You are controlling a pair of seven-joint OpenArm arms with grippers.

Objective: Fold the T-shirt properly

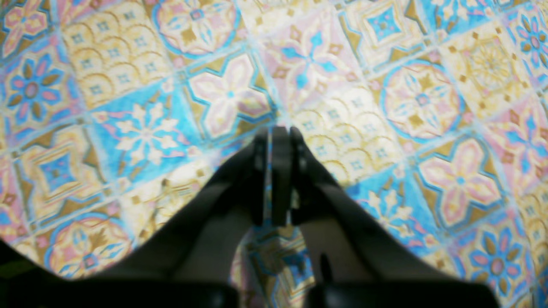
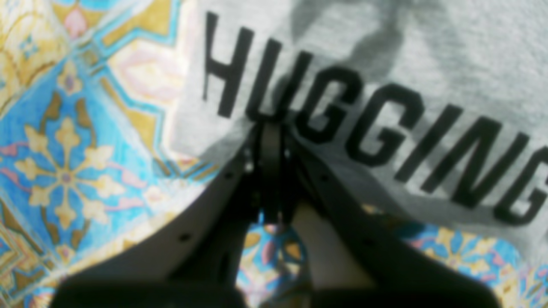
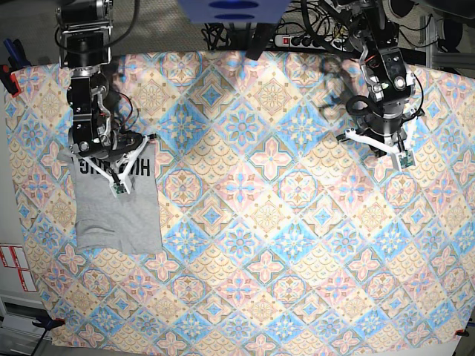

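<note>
While the T-shirt [image 3: 119, 208] is laid folded at the far left of the tablecloth [image 3: 267, 222], long axis toward the near edge, the right gripper [image 3: 117, 187] is held just above its lettered end, fingers pressed together, nothing pinched. Well apart, the left gripper [image 3: 404, 159] is closed over bare cloth.

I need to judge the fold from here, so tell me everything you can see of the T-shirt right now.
The T-shirt is heather-grey, soft knit cotton by its look, folded into a compact upright rectangle with no sleeves showing. It lies flat on the tile-patterned tablecloth near the base view's left edge. Black block lettering "HUGGING" runs across its top end. The right gripper, jaws shut, sits over that lettered end; whether it touches the cloth I cannot tell.
</note>
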